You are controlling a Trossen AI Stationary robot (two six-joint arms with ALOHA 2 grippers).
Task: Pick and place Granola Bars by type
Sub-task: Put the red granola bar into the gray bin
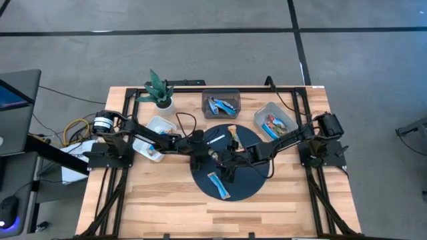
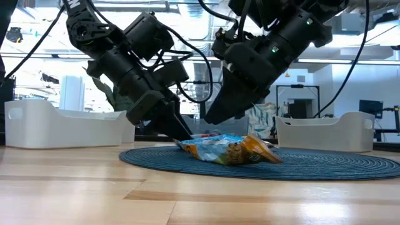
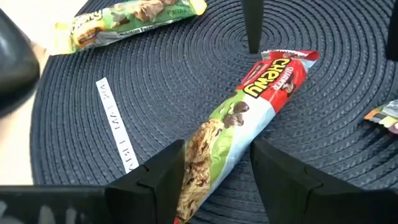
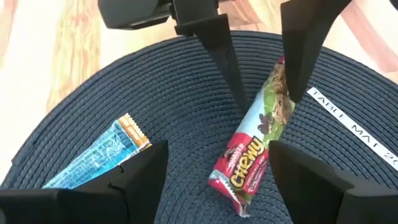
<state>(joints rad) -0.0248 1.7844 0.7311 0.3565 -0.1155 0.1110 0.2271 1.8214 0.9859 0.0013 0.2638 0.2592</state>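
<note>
on a wooden counter (image 1: 167, 207), two dark robot arms meet over a round dark woven mat (image 1: 247, 187). the left gripper (image 3: 217, 168) has its fingers (image 3: 165, 177) set one on each side of a red, white and green chewy bar (image 3: 249, 118) lying flat on the mat, at its green end; the fingers stand close beside the wrapper, and whether they press it cannot be told. the right gripper (image 4: 214, 180) hovers just above the same bar's red end, its fingers (image 4: 140, 174) spread wide and holding nothing. a blue-wrapped bar (image 4: 93, 155) lies apart on the mat, nearer the counter's front edge, and a green and yellow bar (image 3: 124, 22) rests at the mat's far rim. a thin white labelled strip (image 3: 115, 124) lies on the mat near the left gripper. behind the mat stand three bins: a dark bin (image 1: 221, 103) with blue bars in it, a white bin on the right (image 1: 275, 121) with multicoloured bars, and a white bin on the left (image 1: 159, 127). a potted plant (image 1: 160, 90) stands at the back of the counter.
</note>
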